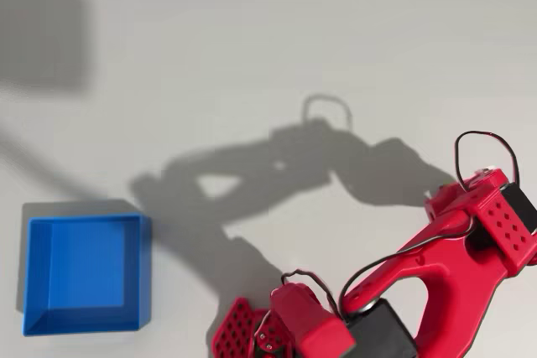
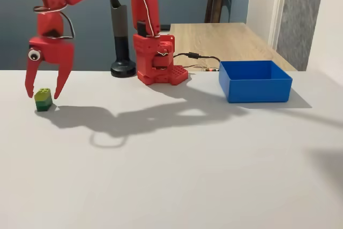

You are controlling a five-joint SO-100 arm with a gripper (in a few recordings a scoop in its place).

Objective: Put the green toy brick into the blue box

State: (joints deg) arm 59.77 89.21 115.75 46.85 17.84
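Two red fingers hang spread wide, the gripper [image 2: 42, 95] straddling the green toy brick [image 2: 43, 100], which sits on the tabletop [image 2: 177, 170] between their tips, untouched, and well left of the blue box [image 2: 255, 81] in the fixed view.

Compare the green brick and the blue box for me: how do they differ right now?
The green toy brick is tiny, lime with studs; the blue box is far larger, open and empty. The brick sits between the open gripper's fingertips; the box stands apart, across the table. Both rest on the table.
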